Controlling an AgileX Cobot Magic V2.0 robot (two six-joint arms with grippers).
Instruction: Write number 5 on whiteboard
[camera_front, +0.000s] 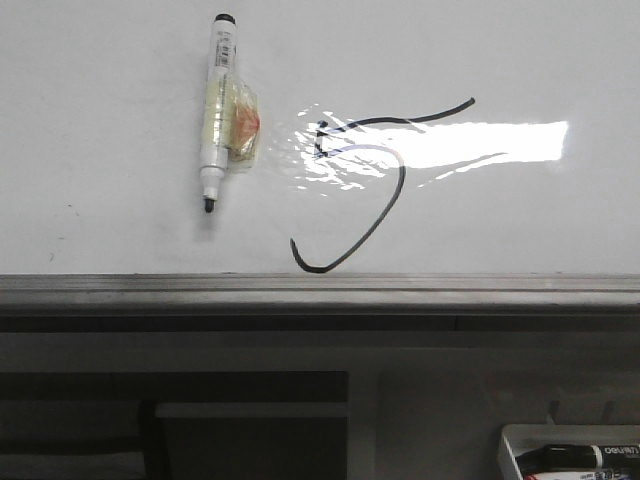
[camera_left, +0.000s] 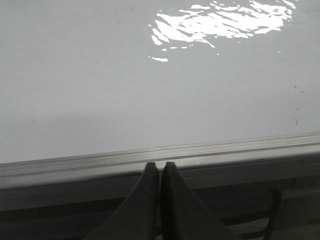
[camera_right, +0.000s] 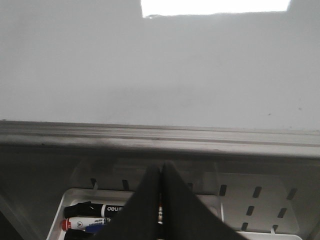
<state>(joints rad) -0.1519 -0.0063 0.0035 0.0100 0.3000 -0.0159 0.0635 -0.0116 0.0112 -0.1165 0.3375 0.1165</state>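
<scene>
The whiteboard (camera_front: 120, 220) fills the upper part of the front view, glossy white with glare and a grey edge rail (camera_front: 320, 290) along its near side. The number 5 (camera_front: 385, 205) is drawn on it in thin black line: slanted top stroke, short stem, large open hook. A white marker (camera_front: 218, 100), uncapped with its black tip towards the rail, lies on the board left of the 5. Neither gripper shows in the front view. My left gripper (camera_left: 160, 165) is shut and empty, just short of the rail (camera_left: 160, 157). My right gripper (camera_right: 161, 165) is shut and empty, over the marker tray.
A small white tray (camera_right: 260, 200) with several markers (camera_right: 97, 210) sits below the board's rail; it also shows at the front view's lower right corner (camera_front: 570, 450). A crumpled clear wrapper (camera_front: 243, 125) clings to the marker on the board. A dark shelf (camera_front: 170, 420) lies below the rail at left.
</scene>
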